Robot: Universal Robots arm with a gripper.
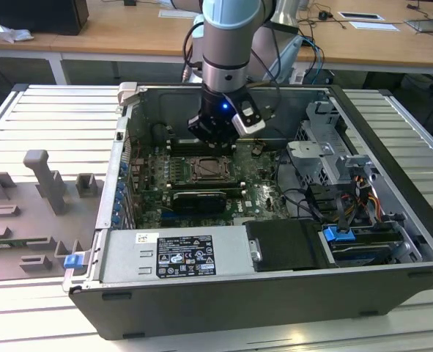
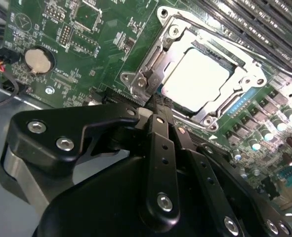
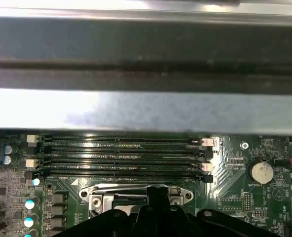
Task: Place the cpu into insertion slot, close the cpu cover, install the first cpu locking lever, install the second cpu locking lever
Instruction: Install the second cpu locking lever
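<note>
While the chip (image 2: 197,79) lay in its socket under the closed metal frame (image 2: 150,64), my gripper (image 2: 155,111), fingers together and empty, hovered just beside the frame's edge.

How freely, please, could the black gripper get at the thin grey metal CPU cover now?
Probably freely: the gripper hangs right at the cover's edge, cover lying over the pale square CPU, nothing between them.

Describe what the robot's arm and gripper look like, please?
The arm is a thick silver-grey tube with a pale blue cap at its joint and cables trailing behind. A small blue light glows on its wrist. The gripper is matt black, built of flat linked bars held by shiny silver screws.
</note>
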